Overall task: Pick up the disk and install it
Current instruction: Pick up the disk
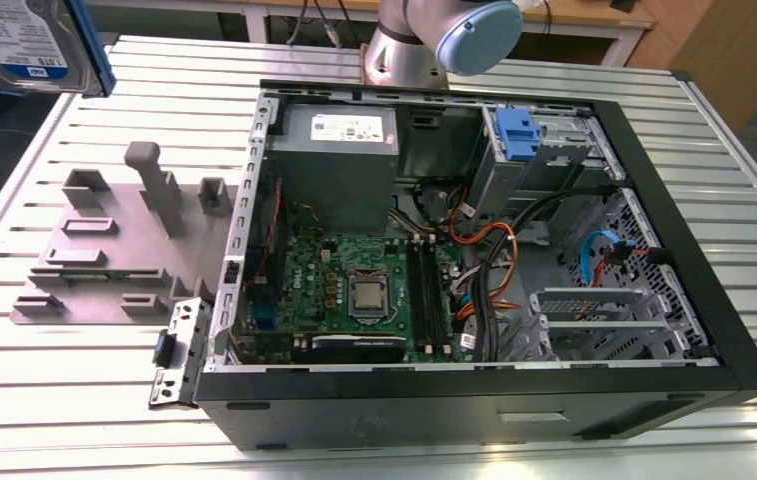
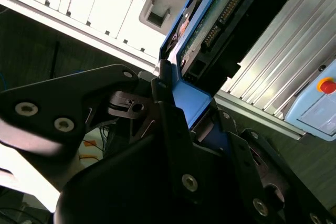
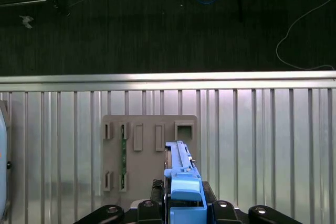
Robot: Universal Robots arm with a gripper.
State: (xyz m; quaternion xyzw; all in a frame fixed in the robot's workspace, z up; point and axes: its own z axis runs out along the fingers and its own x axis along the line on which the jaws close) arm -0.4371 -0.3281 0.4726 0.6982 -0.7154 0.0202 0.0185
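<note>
Disk: the disk [image 1: 21, 45] is up in the air, in the top corner on the exterior view's left. It is well apart from the computer case [image 1: 485, 410].
Under the disk: in the first wrist view the disk [image 3: 181, 166] is seen edge-on above the grey holder plate [image 3: 149, 156]. The plate lies flat on the worktop [image 3: 262, 129].
Jaws: clamped on the disk, one on each side. In the second wrist view they press on its blue bracket [image 2: 191, 100].
Case: it lies open on the worktop. Inside are a green board [image 1: 351, 280], a bunch of cables [image 1: 492, 240] and a small blue latch [image 1: 517, 135] near the far wall.
Task so far: the disk is picked up. It is not in the case yet.
Could slip: the jaws seem to hold just one end, on smooth plastic. A quick swing or a bump might make the disk tip or drop.
Could bump: the case walls are tall and hard. If the disk comes in too low, it may hit the rim.
Could snag: the cables are loose. One might catch the disk or block its place.
Could jam: if the disk is tilted, it may stick and not slide in.
</note>
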